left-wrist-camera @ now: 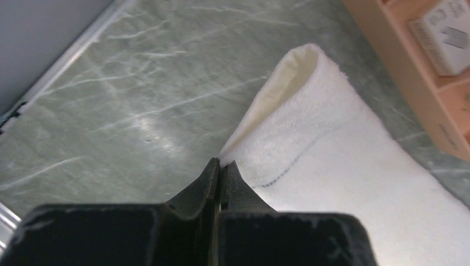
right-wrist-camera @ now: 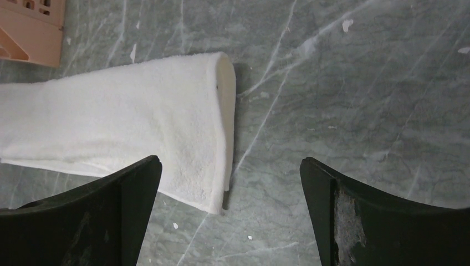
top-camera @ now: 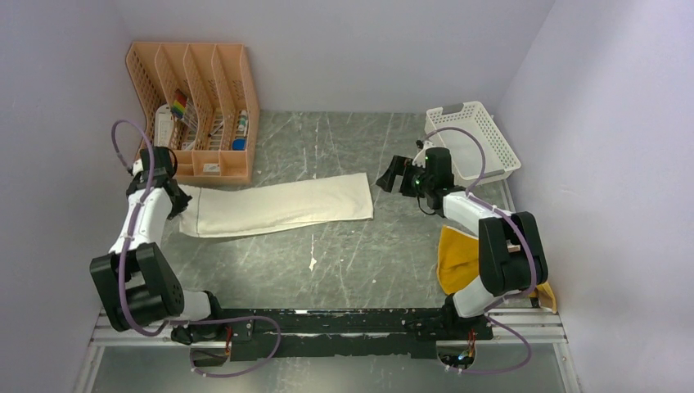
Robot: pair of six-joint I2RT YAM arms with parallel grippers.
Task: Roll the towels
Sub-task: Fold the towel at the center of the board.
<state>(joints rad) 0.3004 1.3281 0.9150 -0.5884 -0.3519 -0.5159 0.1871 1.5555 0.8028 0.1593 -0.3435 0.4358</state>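
Top view first: the cream towel [top-camera: 278,209], folded into a long strip, lies across the middle of the table [top-camera: 344,270], its left end just in front of the orange organizer [top-camera: 196,98] that sits in the far-left corner. The left arm runs up the left edge with its elbow folded low and its wrist tipped down, so the left gripper [top-camera: 177,201] sits right on that end. The right arm reaches forward and inward, and the right gripper [top-camera: 389,177] hangs just off the strip's right end. The yellow towel [top-camera: 455,259] is bunched under that arm by the right edge, with the white basket [top-camera: 475,135] in the far-right corner. Left wrist cam: the fingers [left-wrist-camera: 208,180] are pressed together at the towel's edge; they've caught the cloth. Right wrist cam: the jaws are spread wide above the towel's end, holding nothing.
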